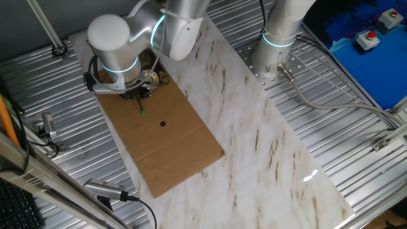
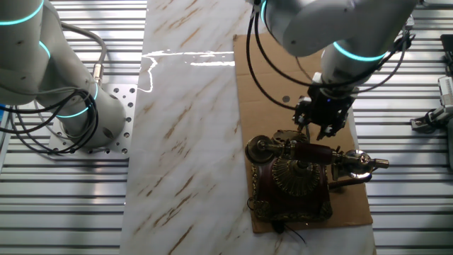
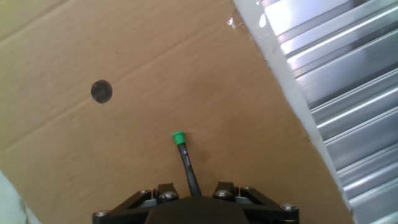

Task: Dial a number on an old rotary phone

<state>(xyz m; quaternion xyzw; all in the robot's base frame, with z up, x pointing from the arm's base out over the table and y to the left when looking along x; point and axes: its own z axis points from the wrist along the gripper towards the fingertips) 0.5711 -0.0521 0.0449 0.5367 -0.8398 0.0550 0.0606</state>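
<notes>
- Marbled worktop (image 2: 184,127) carries a brown cardboard sheet (image 1: 166,143).
- Old rotary phone (image 2: 296,177) sits on the cardboard's end, at 6 o'clock in the other fixed view.
- Jaws stand partly open around a green-tipped stick (image 3: 185,160), just beyond the phone at 12 o'clock.

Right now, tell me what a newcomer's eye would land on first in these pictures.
The small ornate dark red-brown phone with gold trim stands at one end of the brown cardboard sheet on the marble-patterned table. Beside it, over the cardboard, hangs the tool, partly open around a thin black green-tipped stick that points down at the sheet.
</notes>
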